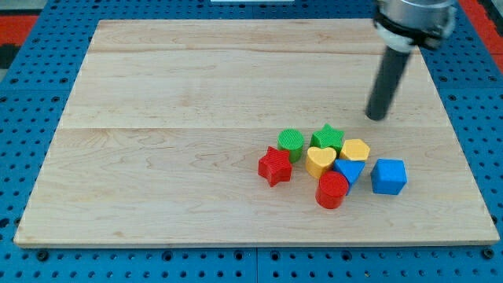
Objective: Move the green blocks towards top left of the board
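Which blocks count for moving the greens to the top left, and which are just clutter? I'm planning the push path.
Job: green cylinder, green star, my tip, up and to the view's right of the cluster.

Clutter: red star, yellow heart, yellow block, blue triangle, blue cube, red cylinder.

Straight dark rod (378, 116) (silver-grey collar above).

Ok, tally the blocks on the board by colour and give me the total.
Green: 2, cylinder and star
Red: 2, star and cylinder
Yellow: 2, heart and hexagon
Blue: 2, triangle and cube
Total: 8
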Tool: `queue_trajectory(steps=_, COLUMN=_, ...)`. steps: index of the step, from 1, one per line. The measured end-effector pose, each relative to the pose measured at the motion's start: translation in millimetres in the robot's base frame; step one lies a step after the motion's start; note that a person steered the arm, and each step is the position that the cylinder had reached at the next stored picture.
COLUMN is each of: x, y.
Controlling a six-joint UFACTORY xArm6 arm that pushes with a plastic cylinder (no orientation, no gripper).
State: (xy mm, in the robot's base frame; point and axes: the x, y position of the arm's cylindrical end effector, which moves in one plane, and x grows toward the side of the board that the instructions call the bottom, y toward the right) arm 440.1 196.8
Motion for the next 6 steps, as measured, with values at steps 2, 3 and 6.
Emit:
queue_trajectory(steps=2, x=49, y=-69)
queue_trajectory(steps=3, x=45, y=-113)
queue_trajectory(steps=6, x=37, y=-222)
